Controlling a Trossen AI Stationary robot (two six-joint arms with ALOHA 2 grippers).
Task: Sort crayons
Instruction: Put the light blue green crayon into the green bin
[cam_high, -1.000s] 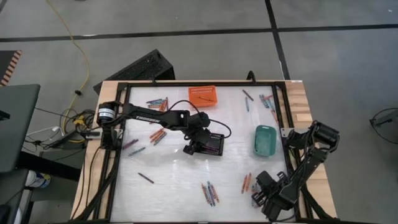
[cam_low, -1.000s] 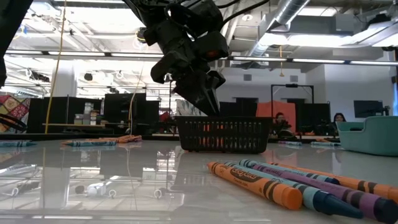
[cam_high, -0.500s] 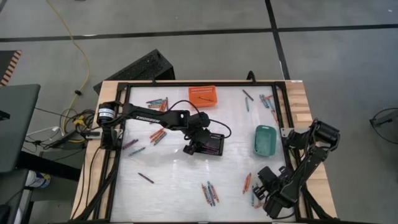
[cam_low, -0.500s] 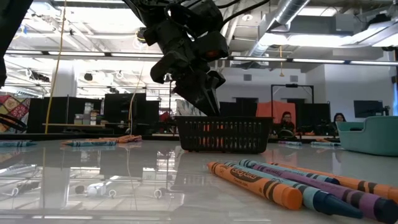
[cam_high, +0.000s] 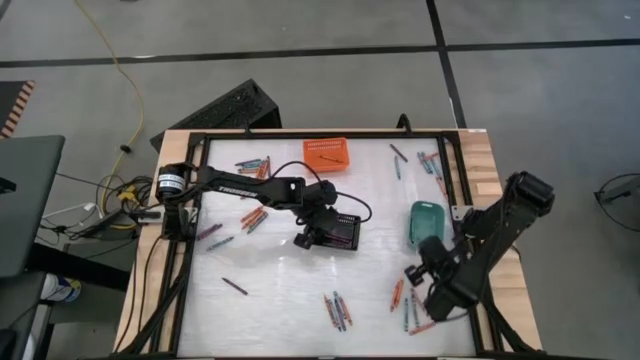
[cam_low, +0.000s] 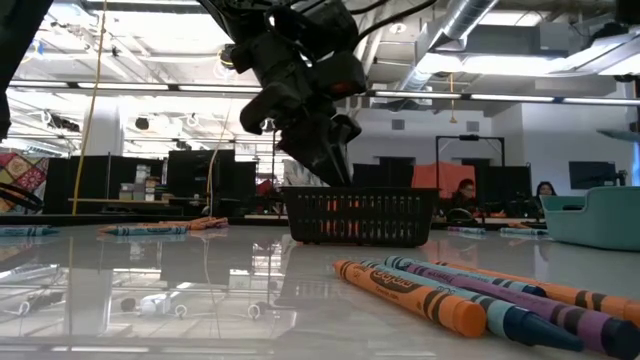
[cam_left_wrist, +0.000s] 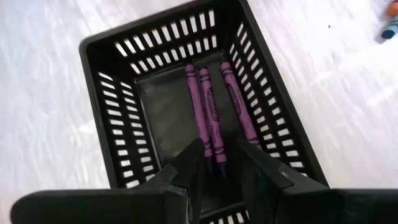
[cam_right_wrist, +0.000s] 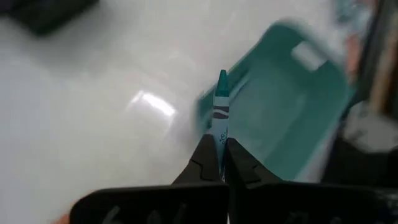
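Note:
My right gripper is shut on a teal-blue crayon and hangs above the table just in front of the teal basket, near the table's right edge. My left gripper is open over the black basket, its fingers on either side of the near end of the middle one of three purple crayons lying on the basket's floor. In the low view my left gripper points down into the black basket. Loose crayons lie on the white table. My right gripper pinches the teal-blue crayon's blunt end between its two fingertips. The crayon lies along the fingers and sticks out past them, its pointed tip toward the teal basket. It is lifted clear of the table.
An orange basket stands at the far edge. Crayon groups lie at the far left, left, far right and near right. A black frame rims the table. People sit in the room behind.
My right gripper has gone from the table's near right corner up and toward the far edge, to the teal basket, carrying the teal-blue crayon clear of the table.

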